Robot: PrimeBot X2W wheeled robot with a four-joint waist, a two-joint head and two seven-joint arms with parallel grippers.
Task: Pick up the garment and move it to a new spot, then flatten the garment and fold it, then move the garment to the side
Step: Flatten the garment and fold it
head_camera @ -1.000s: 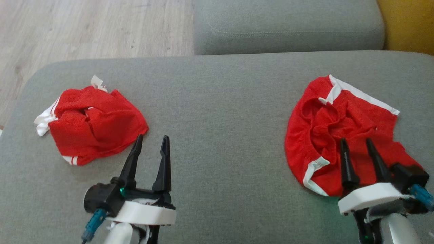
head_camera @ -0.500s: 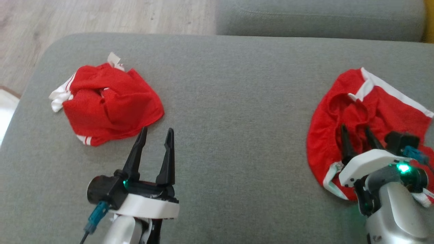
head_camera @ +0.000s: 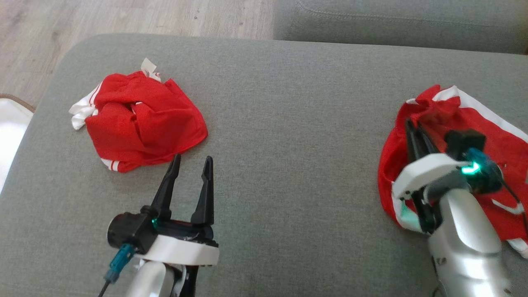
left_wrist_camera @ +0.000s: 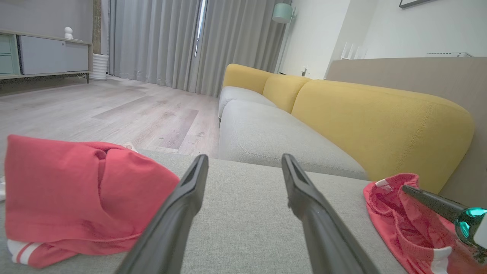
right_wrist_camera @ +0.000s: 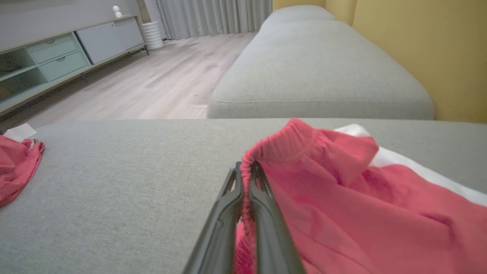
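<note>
Grey sofa seat [head_camera: 288, 123], yellow backrest [left_wrist_camera: 380, 125], wooden floor [head_camera: 123, 16], grey curtains [left_wrist_camera: 159, 38], sideboard [right_wrist_camera: 106, 40]

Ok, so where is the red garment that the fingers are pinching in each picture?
Head view: pinched red garment at the right edge, under the right gripper.
Left wrist view: garment in the lower right corner.
Right wrist view: garment at bottom centre and right, waistband between the fingers.
Shared landmark: the other red garment on the grey cushion.
</note>
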